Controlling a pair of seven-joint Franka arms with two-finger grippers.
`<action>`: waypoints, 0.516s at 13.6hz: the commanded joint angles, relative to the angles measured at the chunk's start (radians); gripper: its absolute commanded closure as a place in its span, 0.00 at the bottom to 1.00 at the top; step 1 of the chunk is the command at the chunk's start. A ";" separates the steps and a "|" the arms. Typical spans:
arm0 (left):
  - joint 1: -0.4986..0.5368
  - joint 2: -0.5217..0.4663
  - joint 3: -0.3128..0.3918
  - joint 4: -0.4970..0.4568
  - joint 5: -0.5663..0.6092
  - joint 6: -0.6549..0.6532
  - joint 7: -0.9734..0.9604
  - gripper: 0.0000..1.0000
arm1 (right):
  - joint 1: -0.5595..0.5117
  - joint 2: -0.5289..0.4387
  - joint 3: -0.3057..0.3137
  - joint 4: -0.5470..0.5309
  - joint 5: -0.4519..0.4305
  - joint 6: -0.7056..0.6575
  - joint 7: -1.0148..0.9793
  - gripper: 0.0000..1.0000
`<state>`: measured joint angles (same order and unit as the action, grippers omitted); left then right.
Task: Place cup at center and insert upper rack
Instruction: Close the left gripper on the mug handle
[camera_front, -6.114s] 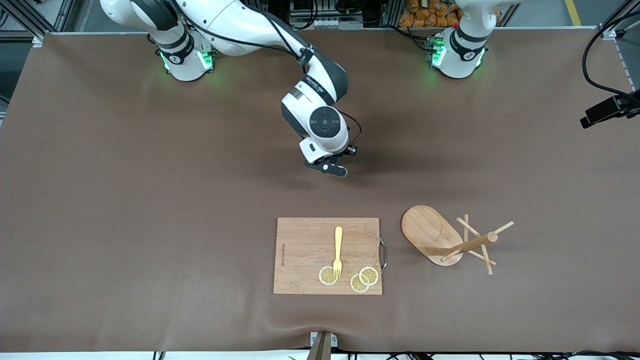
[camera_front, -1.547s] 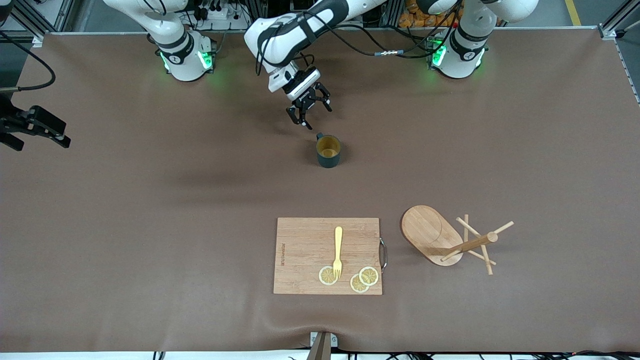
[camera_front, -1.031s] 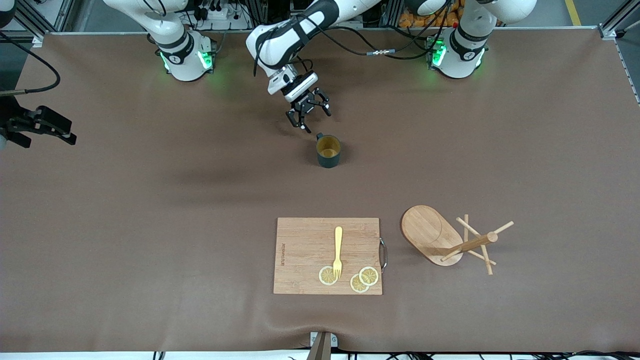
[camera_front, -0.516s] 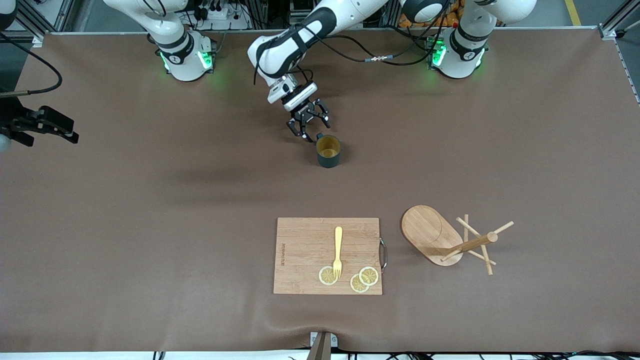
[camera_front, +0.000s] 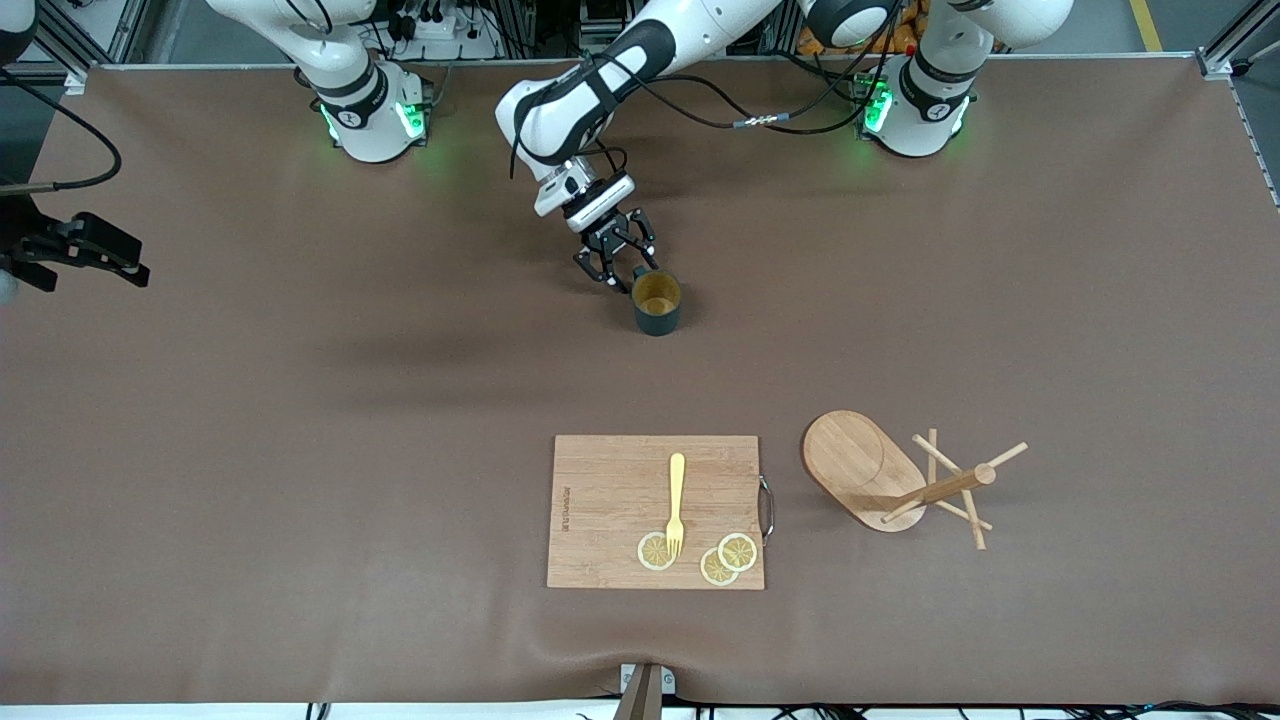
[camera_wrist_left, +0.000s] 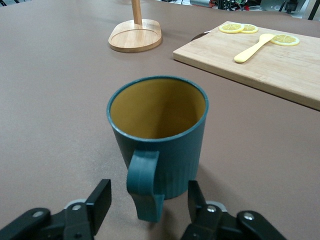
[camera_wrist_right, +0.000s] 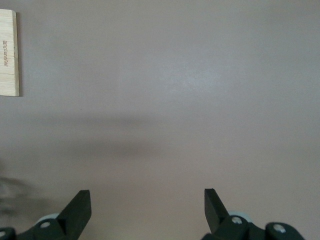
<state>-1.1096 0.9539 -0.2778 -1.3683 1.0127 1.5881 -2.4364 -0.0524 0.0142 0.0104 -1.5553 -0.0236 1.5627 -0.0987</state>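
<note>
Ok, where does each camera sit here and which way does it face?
Front view: high, facing both bases; left gripper by the dark teal ribbed cup.
Left wrist view: low, open gripper astride the cup's handle; wooden cutting board shared with front.
Right wrist view: looks down on brown table; open right gripper.

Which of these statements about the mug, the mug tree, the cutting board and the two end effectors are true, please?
1. The mug stands upright on the table. True.
2. The left end effector is shut on the mug's handle. False: it is open, its fingers either side of the handle.
3. The mug tree lies tipped over. False: it stands upright.
4. A fork and lemon slices lie on the cutting board. True.
5. The right end effector holds the mug. False: it is open over bare table.
</note>
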 joint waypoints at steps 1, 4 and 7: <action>-0.009 0.012 0.012 0.026 0.021 0.000 0.016 0.36 | 0.002 0.006 0.000 0.021 -0.009 -0.024 -0.001 0.00; -0.006 0.012 0.012 0.025 0.021 0.000 0.014 0.40 | 0.002 0.006 0.000 0.021 -0.009 -0.024 -0.001 0.00; -0.004 0.014 0.019 0.024 0.021 0.001 0.014 0.46 | 0.002 0.007 0.000 0.021 -0.007 -0.024 -0.001 0.00</action>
<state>-1.1092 0.9539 -0.2692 -1.3654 1.0127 1.5881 -2.4363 -0.0524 0.0142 0.0104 -1.5552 -0.0236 1.5558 -0.0987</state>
